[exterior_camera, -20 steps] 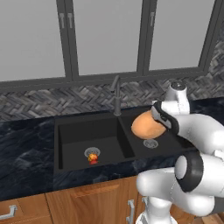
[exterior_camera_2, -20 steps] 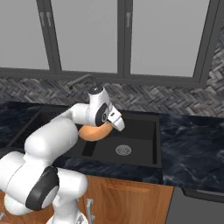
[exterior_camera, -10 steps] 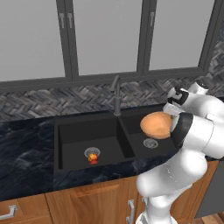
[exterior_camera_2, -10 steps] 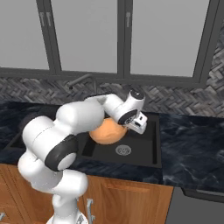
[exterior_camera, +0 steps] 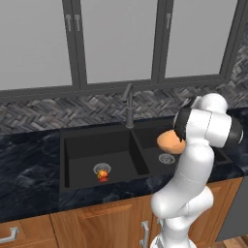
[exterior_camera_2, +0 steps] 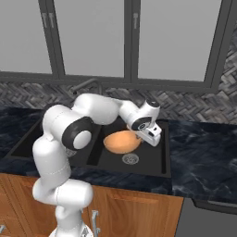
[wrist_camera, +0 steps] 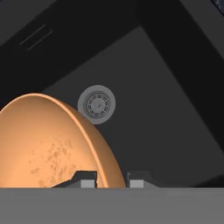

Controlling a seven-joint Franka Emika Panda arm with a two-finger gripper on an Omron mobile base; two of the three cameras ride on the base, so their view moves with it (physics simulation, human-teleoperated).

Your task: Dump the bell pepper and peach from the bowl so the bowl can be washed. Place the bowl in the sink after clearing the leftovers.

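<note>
The wide black double-basin sink (exterior_camera_2: 152, 159) is set into the dark marbled bench (exterior_camera_2: 203, 152). The shallow orange-tan wooden bowl (exterior_camera_2: 121, 142) is held tilted above the right basin, its silvery drain (wrist_camera: 97, 105) seen at 12 o'clock from the tool (wrist_camera: 113, 178). The rim is pinched between the tool's tips.

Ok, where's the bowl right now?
The bowl is held in the gripper by its rim, tipped on edge above the sink's right basin, near that basin's drain.
</note>
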